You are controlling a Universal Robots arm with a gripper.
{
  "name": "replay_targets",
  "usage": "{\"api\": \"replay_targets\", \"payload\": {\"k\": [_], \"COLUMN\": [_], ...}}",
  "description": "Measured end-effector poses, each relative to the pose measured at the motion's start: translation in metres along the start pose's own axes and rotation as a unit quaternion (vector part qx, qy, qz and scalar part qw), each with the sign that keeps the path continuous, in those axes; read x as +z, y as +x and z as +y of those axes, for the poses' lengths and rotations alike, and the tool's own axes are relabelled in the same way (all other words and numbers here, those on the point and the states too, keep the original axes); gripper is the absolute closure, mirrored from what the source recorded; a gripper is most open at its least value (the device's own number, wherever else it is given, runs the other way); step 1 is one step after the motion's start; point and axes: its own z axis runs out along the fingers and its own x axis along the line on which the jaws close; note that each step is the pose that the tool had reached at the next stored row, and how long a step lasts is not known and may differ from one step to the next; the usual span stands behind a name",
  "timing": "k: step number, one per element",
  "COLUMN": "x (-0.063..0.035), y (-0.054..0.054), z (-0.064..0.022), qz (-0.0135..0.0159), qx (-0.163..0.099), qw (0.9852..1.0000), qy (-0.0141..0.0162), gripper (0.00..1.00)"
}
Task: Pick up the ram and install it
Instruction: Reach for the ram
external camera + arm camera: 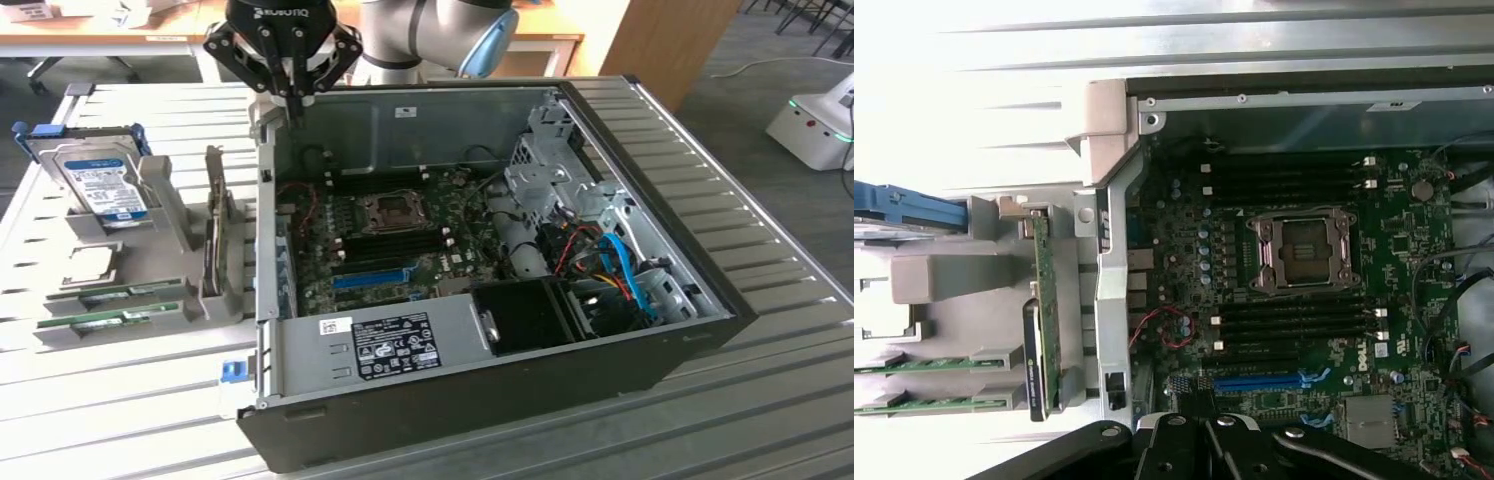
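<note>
The arm point(427, 30) is cut off by the frame above its wrist, and glare whitens the table point(974, 100) in the wrist view. The ram point(131, 292) sits edge-up in a slot of the grey holder point(80, 335), so little more than its long green edge shows. The second green stick point(104, 320) just beside it looks much alike. The gripper point(290, 100) hangs over the rear corner of the open computer case point(561, 390), fingers pressed together and holding nothing. The ram lies well apart from it, toward the exterior view's left. Between them stand the case's side wall and an upright card point(214, 230), with the hard drive point(96, 180) further back in the holder.
</note>
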Motion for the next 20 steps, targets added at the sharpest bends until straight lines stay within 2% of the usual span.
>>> {"api": "replay_targets", "payload": {"k": [5,20], "x": [0.0,-0.0002], "y": [0.003,0.023], "z": [-0.0003,-0.0016], "qz": [0.0014,0.0014], "qx": [0.0,0.0], "qw": [1.0,1.0], "qy": [0.0001,0.0001], "gripper": [0.89,0.89]}}
